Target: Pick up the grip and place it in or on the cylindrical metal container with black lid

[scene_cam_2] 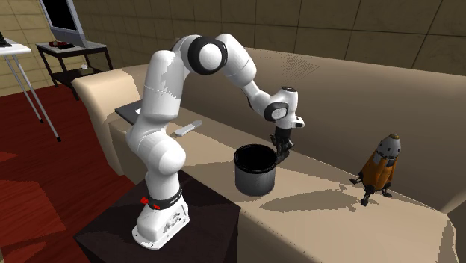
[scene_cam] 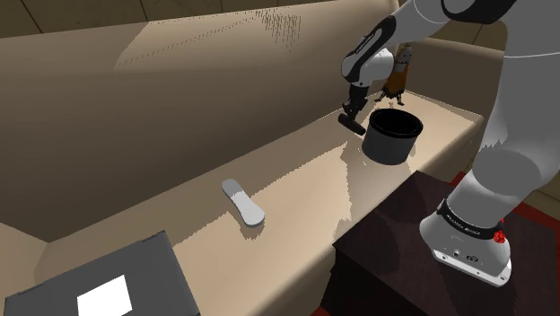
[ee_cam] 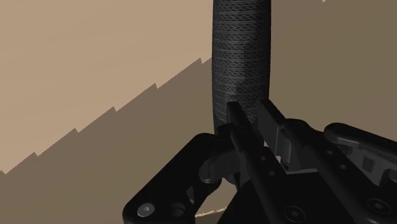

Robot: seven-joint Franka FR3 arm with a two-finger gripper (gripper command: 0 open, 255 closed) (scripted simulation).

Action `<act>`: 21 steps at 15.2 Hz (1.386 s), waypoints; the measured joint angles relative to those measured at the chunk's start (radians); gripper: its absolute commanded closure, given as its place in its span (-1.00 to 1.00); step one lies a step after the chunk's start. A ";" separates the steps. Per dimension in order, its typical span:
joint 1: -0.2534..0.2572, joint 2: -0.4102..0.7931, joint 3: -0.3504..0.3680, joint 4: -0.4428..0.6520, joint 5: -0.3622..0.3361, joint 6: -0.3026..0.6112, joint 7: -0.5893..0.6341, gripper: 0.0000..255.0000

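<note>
Grip (ee_cam: 242,57), black and ribbed, is pinched at one end between the fingers of the black gripper (scene_cam: 355,107). It hangs just beside the rim of the dark round pot (scene_cam: 392,139), above the tan sofa seat (scene_cam: 296,179). An orange figure (scene_cam_2: 381,168) stands well apart.

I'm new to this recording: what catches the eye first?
The gripper clasps a black textured grip near the rim of a dark cylindrical container on the beige sofa seat. An orange rocket-like figure stands farther along the seat, at the second exterior view's right.
</note>
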 measured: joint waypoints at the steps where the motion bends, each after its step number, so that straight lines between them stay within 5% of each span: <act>1: 0.000 -0.002 0.000 -0.002 0.000 0.002 0.000 1.00; 9: 0.009 -0.024 -0.006 0.001 -0.016 -0.033 0.011 1.00; 10: 0.009 -0.024 -0.006 0.001 -0.016 -0.033 0.011 -1.00; 21: 0.005 0.093 0.019 0.037 0.021 0.093 0.026 -1.00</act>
